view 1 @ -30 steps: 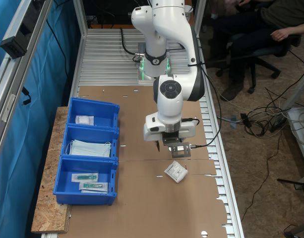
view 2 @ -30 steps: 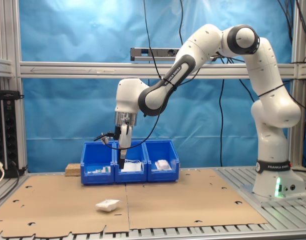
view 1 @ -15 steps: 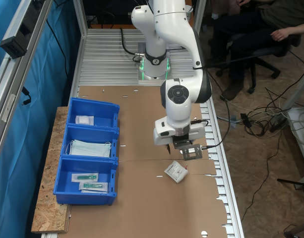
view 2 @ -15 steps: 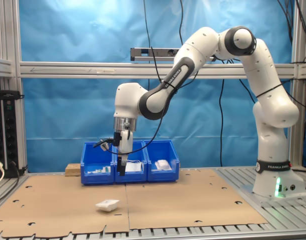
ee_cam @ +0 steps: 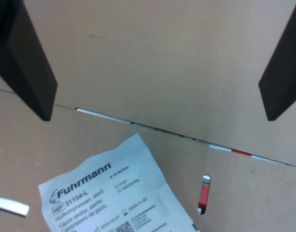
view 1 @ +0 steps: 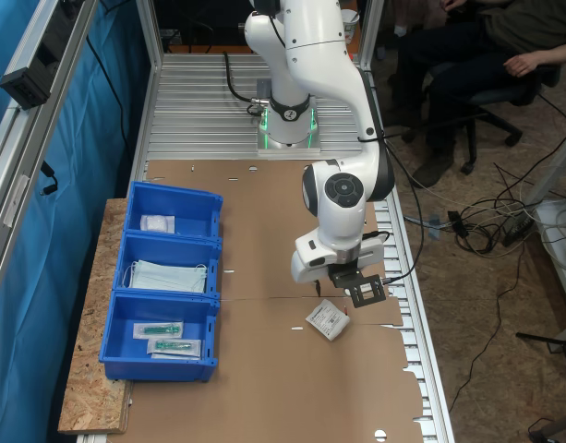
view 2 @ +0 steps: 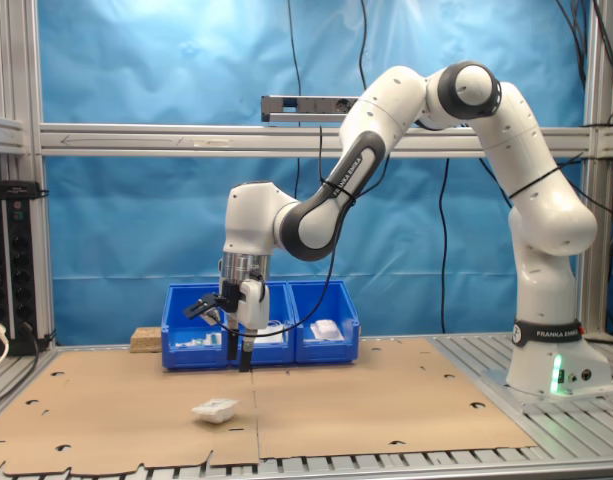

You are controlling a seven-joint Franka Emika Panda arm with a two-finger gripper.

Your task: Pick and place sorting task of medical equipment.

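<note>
Brown cardboard (view 1: 264,231) covers our bench, with three blue bins (view 1: 162,281) along one edge. We see one white packet (view 1: 157,222) already lying in an end bin, masks (view 1: 168,275) in the middle one and green-tipped items (view 1: 167,338) in the third. Another packet (view 1: 328,319) lies flat on the cardboard, well apart from the bins. Our gripper (view 2: 238,352) hangs just above it, fingers (ee_cam: 29,63) spread wide and holding nothing. We judge the grasp, carry and drop all remain

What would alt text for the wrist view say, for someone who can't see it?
Two dark fingers stand wide apart above brown cardboard, holding nothing. A white printed packet lies flat on the cardboard, off to one side of the gap.
</note>
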